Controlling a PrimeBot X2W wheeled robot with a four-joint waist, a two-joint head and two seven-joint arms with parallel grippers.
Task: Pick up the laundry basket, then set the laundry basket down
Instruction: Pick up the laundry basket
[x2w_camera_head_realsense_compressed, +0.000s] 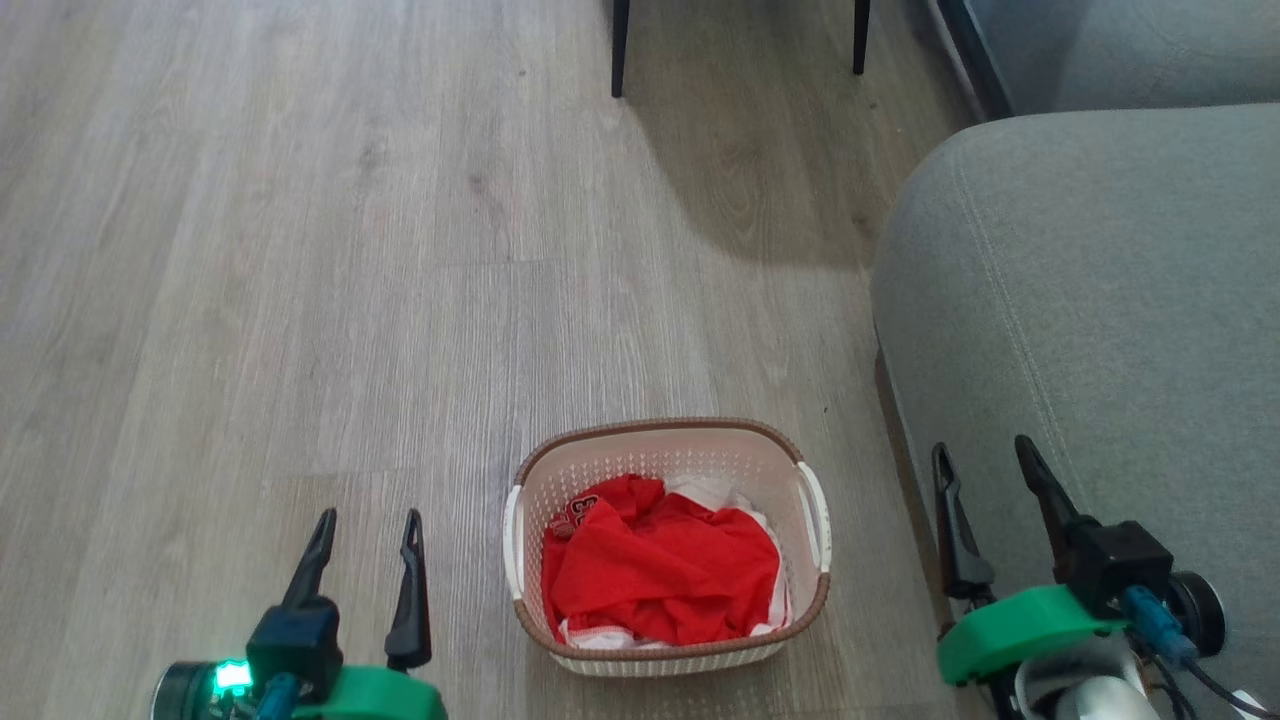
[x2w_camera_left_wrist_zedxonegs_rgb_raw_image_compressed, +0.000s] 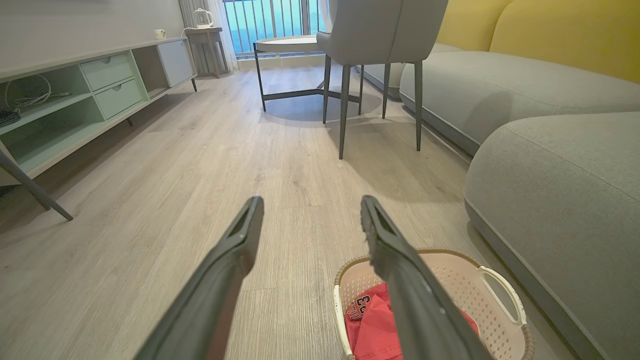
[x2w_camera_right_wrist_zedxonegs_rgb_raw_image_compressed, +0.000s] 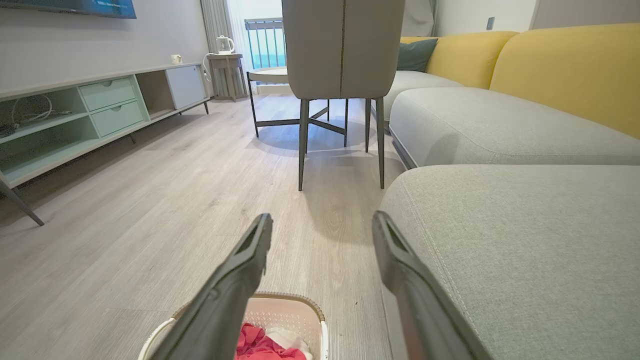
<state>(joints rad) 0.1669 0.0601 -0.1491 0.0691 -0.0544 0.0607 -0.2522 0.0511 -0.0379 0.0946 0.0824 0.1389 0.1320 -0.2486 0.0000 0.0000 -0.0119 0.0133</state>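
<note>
**Head view:** the small cream-white perforated plastic laundry basket (x2w_camera_head_realsense_compressed: 655, 470), with its brown woven-look rim, stands on the pale wood-plank floor (x2w_camera_head_realsense_compressed: 300, 250) at 6 o'clock. A crumpled red garment (x2w_camera_head_realsense_compressed: 665, 575) lies inside it. Our left gripper (x2w_camera_head_realsense_compressed: 368, 518) hangs at 7 o'clock and our right gripper (x2w_camera_head_realsense_compressed: 982, 448) at 4 o'clock. Both have their fingers spread, hold nothing and are clear of the basket. The grey fabric sofa (x2w_camera_head_realsense_compressed: 1100, 300) crowds the basket's 3 o'clock side. We judge the right fingers could snag the cushion, or nudge the basket so it slides on the smooth floor. An uneven lift on the two white side handles (x2w_camera_head_realsense_compressed: 815, 515) could tip the clothes out.

**Left wrist view:** the basket sits at 5 o'clock, partly behind one finger. Dark numerals (x2w_camera_left_wrist_zedxonegs_rgb_raw_image_compressed: 361, 306) show on the red garment, a 3 among them; the rest is folded away.

**Right wrist view:** the basket lies at 6 o'clock below the spread fingers, with the sofa at 3 o'clock. We can read no writing here.
</note>
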